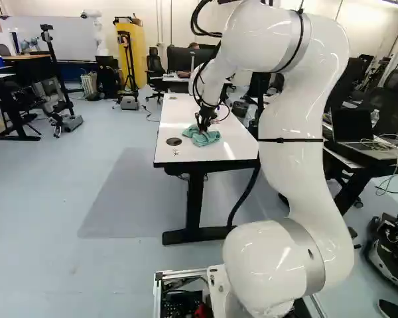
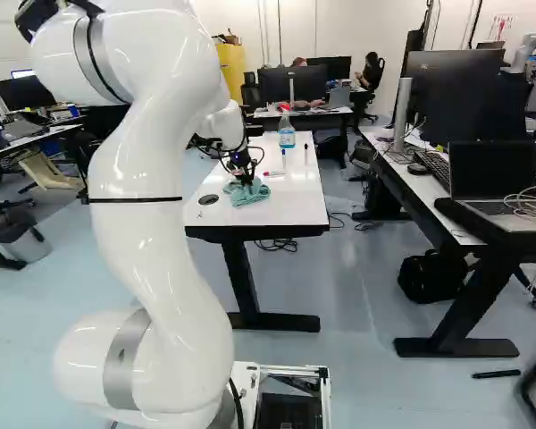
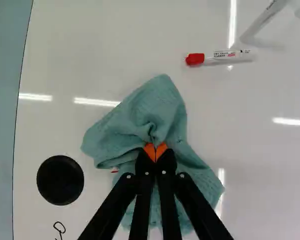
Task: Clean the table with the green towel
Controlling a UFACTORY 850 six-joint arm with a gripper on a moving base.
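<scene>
Green towel [image 3: 162, 102] lies crumpled on the white tabletop [image 2: 299, 201], toward the table end nearest the robot base. Gripper [image 2: 247, 180] is down at the towel; in the wrist view the two fingers of the gripper [image 3: 155, 151] are drawn together at their orange pads [image 3: 149, 150], clamped on a raised fold of the cloth. Remaining cloth spreads ahead of the pads and out under both fingers.

Black round disc [image 3: 60, 180] sits in the tabletop beside the towel, apart from it. Small black drawn mark [image 3: 60, 230] is noted near the disc. At the towel's edge on the disc side, a small red item [image 3: 114, 171] shows partly from beneath the cloth; its kind cannot be told.

Red-capped marker [image 3: 222, 57] lies flat on the tabletop ahead of the towel, not touching it. Spray bottle [image 2: 287, 136] stands upright farther along the table. White arm [image 1: 295, 119] reaches forward over the near end of the table.
</scene>
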